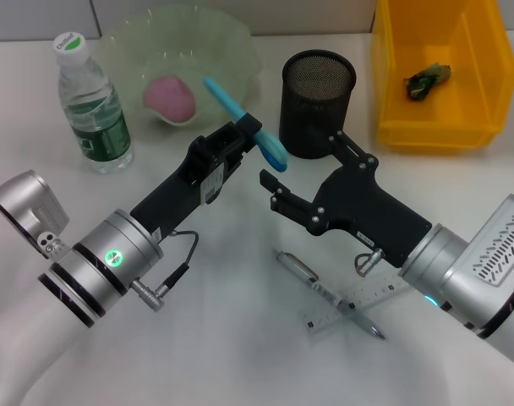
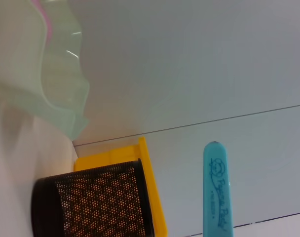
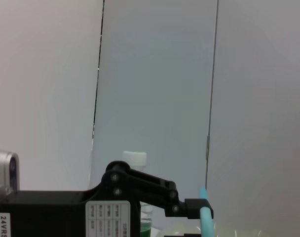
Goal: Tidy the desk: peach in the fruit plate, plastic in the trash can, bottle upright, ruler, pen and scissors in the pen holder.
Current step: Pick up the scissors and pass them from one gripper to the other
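Head view: left gripper (image 1: 250, 128) pinching slim turquoise plastic-handled scissors (image 1: 243, 121) tilted, just beside black mesh cylindrical pen holder (image 1: 318, 103).
Better to swing over the rim, stand upright, lower, then release; right gripper (image 1: 301, 174) hovering near, jaws spread, holding nothing. Glossy, printed scissors handle; likely slippery.

Left gripper (image 1: 250, 135) fingers covering middle of scissors (image 1: 244, 114); scissors' lower end running off left wrist frame edge. Ruler (image 1: 358, 303) lying partly under pen (image 1: 325, 293). Trash can (image 1: 439, 72) being cropped at top. Right gripper (image 1: 299, 173) fingers not appearing in right wrist view.
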